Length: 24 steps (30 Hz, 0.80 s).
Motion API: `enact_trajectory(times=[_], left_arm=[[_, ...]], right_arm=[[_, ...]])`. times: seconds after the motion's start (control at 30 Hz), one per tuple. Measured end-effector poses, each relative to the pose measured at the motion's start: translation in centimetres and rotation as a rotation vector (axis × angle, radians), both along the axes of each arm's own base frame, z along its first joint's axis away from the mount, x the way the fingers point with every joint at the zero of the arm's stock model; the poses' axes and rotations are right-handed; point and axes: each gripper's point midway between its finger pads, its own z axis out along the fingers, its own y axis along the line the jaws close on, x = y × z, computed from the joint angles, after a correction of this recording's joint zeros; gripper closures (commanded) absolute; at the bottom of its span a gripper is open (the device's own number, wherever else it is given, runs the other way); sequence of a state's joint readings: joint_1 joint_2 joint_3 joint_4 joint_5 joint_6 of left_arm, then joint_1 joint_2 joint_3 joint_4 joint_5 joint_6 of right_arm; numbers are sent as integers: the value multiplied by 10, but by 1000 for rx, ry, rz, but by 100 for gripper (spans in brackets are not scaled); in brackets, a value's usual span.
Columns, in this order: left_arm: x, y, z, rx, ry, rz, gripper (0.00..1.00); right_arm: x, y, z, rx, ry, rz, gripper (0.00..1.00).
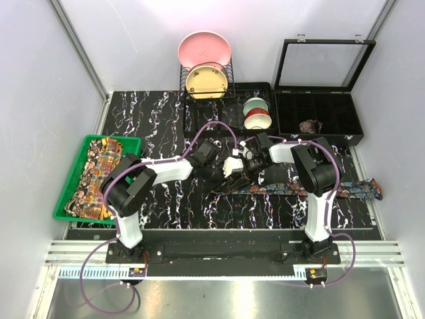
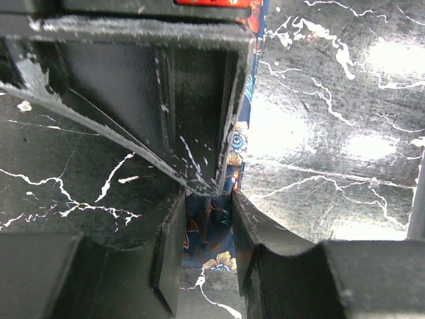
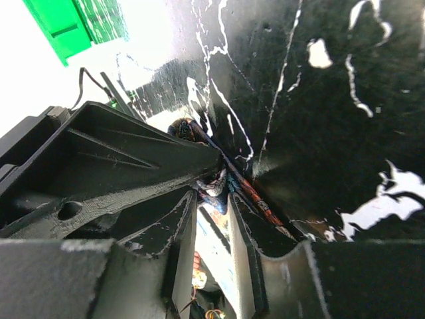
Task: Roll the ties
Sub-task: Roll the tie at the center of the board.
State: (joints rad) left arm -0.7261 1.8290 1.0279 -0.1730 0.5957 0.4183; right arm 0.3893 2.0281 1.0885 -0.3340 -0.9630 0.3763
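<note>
A dark blue tie (image 1: 292, 189) with reddish motifs lies stretched across the marble table (image 1: 166, 119), from the centre out to the right edge. Both grippers meet at its left end. My left gripper (image 1: 219, 176) is shut on that end, and blue flowered fabric (image 2: 211, 232) fills the gap between its jaws (image 2: 207, 206). My right gripper (image 1: 238, 174) pinches the same tie just beside it. In the right wrist view the fabric (image 3: 214, 246) sits between the narrow jaws (image 3: 212, 199). Yellow-orange paisley ties (image 1: 96, 176) lie in the green tray (image 1: 63, 193). A small brownish rolled tie (image 1: 310, 125) rests in the black box (image 1: 345, 113).
The black compartment box stands open at the back right with its lid up. A wire rack with pink and yellow plates (image 1: 206, 66) and stacked bowls (image 1: 255, 113) stands at the back centre. The green tray sits at the table's left edge.
</note>
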Motion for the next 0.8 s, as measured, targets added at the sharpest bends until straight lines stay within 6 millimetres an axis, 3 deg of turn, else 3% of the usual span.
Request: enact_trajectory(times=[0.13,0.27,0.5,0.6,0.8], left_arm=[[0,0,0,-1,-1,-1,62],[0,1,0,0,0,2,53],[0,10,2,-5,-6,23,31],[-6,24,9,-3,-12,34,28],[-5,28,19,-17,-52,24,29]], right_arm=[[-2,2,-1,-2,7,5,75],[-3,2,-2,-7,18,2,100],[-5,-1,-8,-45,16,1,100],[-6,-4,-11,-64,15,3,100],[-7,-5,-12,-70,17,6,100]])
